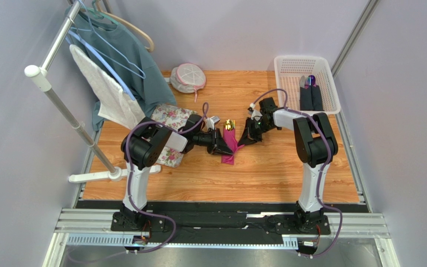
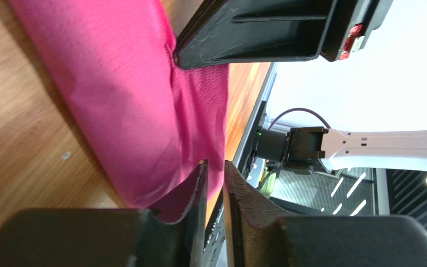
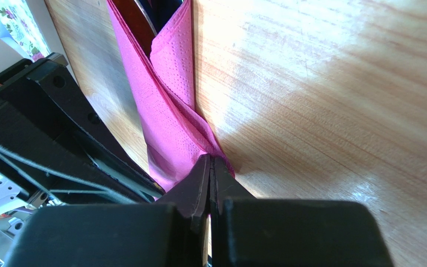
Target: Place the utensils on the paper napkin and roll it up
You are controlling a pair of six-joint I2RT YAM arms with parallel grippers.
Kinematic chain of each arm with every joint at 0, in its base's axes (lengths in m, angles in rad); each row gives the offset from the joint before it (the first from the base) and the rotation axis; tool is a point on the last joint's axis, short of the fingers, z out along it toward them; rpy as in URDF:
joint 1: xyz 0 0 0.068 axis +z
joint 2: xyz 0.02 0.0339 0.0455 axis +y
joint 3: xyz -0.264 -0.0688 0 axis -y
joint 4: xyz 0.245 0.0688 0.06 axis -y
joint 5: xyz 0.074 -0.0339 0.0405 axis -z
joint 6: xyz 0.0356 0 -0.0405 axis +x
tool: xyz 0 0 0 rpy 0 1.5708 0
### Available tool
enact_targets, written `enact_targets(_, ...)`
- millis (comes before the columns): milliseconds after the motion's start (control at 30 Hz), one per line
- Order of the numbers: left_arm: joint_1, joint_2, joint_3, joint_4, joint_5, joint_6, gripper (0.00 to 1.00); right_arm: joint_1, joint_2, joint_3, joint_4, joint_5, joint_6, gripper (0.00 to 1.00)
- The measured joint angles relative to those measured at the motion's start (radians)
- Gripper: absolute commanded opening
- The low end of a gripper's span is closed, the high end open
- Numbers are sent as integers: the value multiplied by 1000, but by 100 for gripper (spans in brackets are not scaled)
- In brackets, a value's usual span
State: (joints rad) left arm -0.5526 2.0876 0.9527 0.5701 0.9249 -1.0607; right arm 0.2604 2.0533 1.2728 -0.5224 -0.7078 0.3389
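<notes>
Pinching napkin [image 3: 168, 128] corner with right gripper [image 3: 210, 162], jaws pressed together. Left gripper [image 2: 214, 169] jaws a slit apart around its edge, grip unclear. Napkin lies folded narrow on table [image 1: 271, 172], utensils [image 1: 228, 124] at its far end.

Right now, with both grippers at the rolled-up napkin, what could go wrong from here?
1. The right gripper is shut on a twisted corner of the thin paper napkin; a pull could tear it.
2. The utensils stick out of the roll's far end; they might slide out if it tilts.
3. The left gripper has its jaws narrowly apart at the napkin's edge; it may miss, loosening the roll.
</notes>
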Motion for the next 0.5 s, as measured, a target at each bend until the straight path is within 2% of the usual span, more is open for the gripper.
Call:
enact_targets(200,6,0,-4,-15,-2,8,11,0,0,0,0,-1,1,0)
enact_targets(500,8,7,-3,-114,-10,92,11,0,-2,0,2,0,4,0)
